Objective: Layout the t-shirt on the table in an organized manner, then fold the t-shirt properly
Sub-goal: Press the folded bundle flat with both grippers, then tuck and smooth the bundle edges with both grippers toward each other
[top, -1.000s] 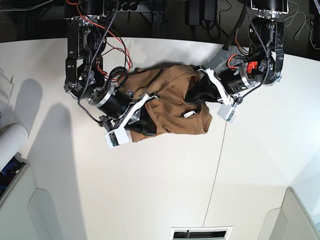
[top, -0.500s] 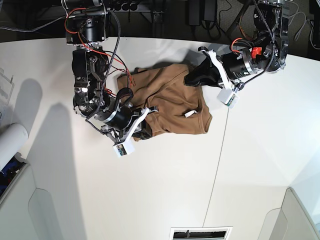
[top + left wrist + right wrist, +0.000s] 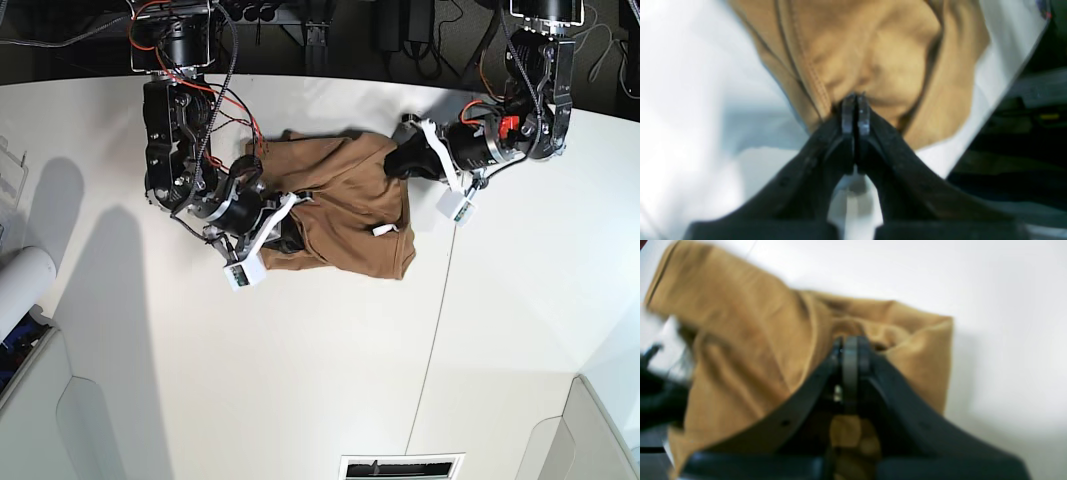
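Around the bunched t-shirt (image 3: 345, 205), the white table (image 3: 300, 370) shows bare.

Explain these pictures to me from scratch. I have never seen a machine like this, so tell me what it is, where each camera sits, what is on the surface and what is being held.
This is a robot with two arms, working over a white table. The base view looks down from above. The other two pictures come from small cameras mounted on each wrist, looking along the black fingers.

On the table lies a crumpled tan-brown t-shirt, not yet spread out.

In the base view the left gripper is on the picture's right, at the shirt's upper edge; the right gripper is on the picture's left, at its lower edge. Each wrist view shows its jaws closed, with tan cloth at their tips, so both seem to pinch the shirt. The wrist pictures are blurred.
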Controlling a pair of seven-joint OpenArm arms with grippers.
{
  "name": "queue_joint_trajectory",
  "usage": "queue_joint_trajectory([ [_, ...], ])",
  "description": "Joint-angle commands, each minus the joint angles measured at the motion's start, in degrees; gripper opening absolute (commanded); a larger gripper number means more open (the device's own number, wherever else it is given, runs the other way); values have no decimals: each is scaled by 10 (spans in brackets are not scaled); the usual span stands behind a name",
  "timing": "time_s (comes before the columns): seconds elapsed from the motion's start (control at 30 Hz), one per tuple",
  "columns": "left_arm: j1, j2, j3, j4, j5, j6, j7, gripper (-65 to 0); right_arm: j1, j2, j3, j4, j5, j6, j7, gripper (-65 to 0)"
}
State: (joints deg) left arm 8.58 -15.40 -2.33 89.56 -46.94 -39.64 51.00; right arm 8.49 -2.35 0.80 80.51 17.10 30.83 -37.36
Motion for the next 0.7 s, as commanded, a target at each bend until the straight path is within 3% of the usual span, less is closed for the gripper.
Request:
queue_joint_trajectory([
  [0.0, -17, -4, -2, 3, -7, -4, -10, -650, 0, 0, 0, 22, 10, 5, 4, -650],
  [0.33, -129, -6, 16, -74, 10, -4, -11, -650, -99, 0, -2, 114, 88, 9, -18, -650],
  [0.53, -161, -7, 77, -103, 28, -4, -18, -650, -127, -26, -2, 118, 87, 14, -18, -650],
  [0.67, -170, -9, 84, -101, 26, -4, -21, -650, -127, -22, 2, 132, 72, 15, -9, -650],
])
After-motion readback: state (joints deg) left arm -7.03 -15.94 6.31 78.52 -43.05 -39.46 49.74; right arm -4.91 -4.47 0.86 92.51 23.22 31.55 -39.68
